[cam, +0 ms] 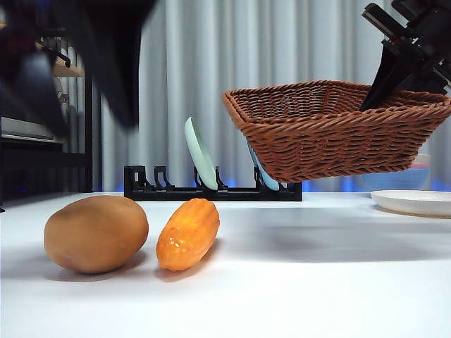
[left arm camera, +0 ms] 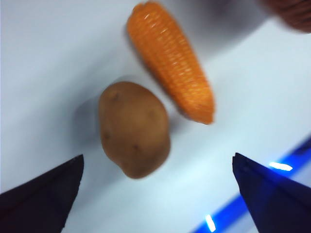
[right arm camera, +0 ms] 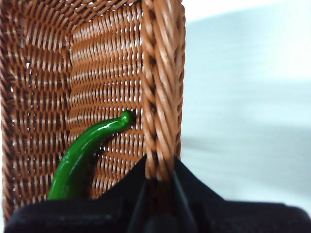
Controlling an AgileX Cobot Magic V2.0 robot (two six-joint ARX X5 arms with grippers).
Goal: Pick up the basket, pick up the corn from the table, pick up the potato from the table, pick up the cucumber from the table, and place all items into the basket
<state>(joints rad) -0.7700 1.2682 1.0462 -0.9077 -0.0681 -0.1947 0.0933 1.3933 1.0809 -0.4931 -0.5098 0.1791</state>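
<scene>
In the front view the right end effector [cam: 384, 91] comes from the upper right corner and is clamped on the rim of the basket [cam: 331, 137], which hangs in the air clear of the counter [cam: 282, 282], while the potato [cam: 96, 233] and the corn [cam: 187, 234] lie just beside each other on the counter, well apart from it and lower. In the left wrist view the left end effector [left arm camera: 158, 167] hovers over the counter with its jaws spread wide, the potato directly between and ahead of them and the corn a little farther on. In the right wrist view the two jaws are closed on the braided rim, one on each side of the wall, and the cucumber [right arm camera: 82, 158] lies inside the basket, close to the inner jaw.
</scene>
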